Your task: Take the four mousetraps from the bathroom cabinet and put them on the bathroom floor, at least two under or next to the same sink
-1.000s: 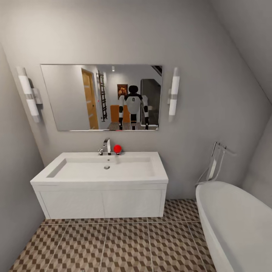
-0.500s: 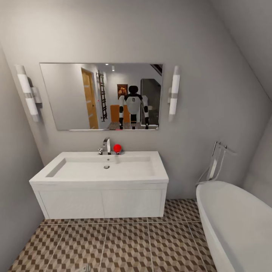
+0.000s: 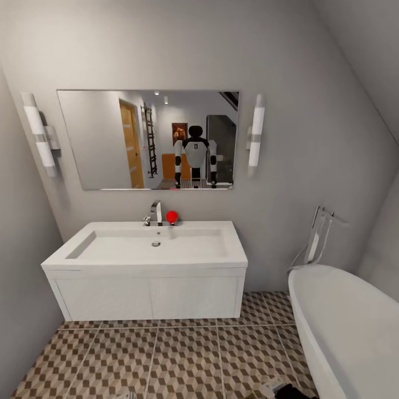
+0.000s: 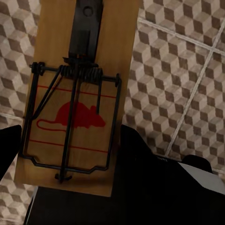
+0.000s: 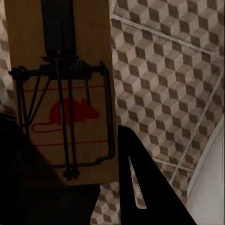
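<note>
Head view: sink point(image 3: 145, 246) dead ahead, floor point(image 3: 183, 360) between. Left gripper point(image 4: 65, 154) and right gripper point(image 5: 70, 159) each clamp a mousetrap point(image 4: 77, 93), point(image 5: 61, 89), long axis along the fingers.

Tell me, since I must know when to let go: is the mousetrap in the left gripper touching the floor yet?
Cannot tell. In the left wrist view the mousetrap sits between the left gripper's dark fingers over the patterned floor, but no contact or gap shows.

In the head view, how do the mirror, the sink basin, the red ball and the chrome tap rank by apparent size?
Largest to smallest:
1. Mirror.
2. Sink basin.
3. Chrome tap.
4. Red ball.
</note>
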### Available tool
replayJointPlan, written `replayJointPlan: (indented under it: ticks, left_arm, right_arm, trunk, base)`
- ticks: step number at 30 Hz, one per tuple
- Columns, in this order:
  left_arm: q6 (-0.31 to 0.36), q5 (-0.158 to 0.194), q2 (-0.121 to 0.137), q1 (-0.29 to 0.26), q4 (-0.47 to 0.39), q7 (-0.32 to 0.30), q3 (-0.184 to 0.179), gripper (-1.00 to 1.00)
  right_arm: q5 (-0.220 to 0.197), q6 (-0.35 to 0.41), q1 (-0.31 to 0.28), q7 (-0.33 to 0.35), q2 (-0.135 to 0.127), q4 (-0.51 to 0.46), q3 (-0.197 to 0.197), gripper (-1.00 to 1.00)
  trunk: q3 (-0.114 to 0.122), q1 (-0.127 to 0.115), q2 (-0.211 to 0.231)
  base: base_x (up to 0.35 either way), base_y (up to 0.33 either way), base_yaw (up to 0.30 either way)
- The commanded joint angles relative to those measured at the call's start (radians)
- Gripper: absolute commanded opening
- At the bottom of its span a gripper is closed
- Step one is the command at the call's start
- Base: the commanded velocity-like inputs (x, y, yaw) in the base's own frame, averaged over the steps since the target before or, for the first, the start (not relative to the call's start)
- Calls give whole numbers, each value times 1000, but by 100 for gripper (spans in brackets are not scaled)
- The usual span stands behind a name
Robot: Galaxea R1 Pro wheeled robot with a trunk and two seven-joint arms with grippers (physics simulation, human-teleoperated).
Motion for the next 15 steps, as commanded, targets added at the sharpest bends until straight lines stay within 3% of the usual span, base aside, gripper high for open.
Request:
replayJointPlan:
  ticks: [1,4,5,7,12,15]
  left_arm:
    - [10,3,0,-1,-2,6,5,-100]
    - [40,2,0,-3,-3,8,5,-100]
    - [72,3,-1,-19,-9,9,5,-100]
    - [91,2,-4,-46,-23,9,5,-100]
    - [108,2,-7,-95,-40,9,6,-100]
    - [114,1,-18,-136,-45,10,6,-100]
  right_arm:
    - [-5,11,-2,-11,7,-5,8,-100]
    - [-56,25,-12,-49,30,-13,8,-100]
    - [-114,42,-39,-66,44,-16,8,-100]
    - [-141,61,-68,-73,49,-17,8,-100]
    - [-165,89,-109,-78,53,-17,8,-100]
    - [-181,98,-142,-80,69,-17,8,-100]
  trunk:
    - [-5,4,-9]
    - [-14,16,-30]
    - [-18,20,-37]
    - [-24,27,-51]
    - [-39,46,-86]
    - [-49,58,-107]
  base:
    - [0,0,0]
    - [0,0,0]
    - [0,0,0]
    - [0,0,0]
    - [0,0,0]
    - [0,0,0]
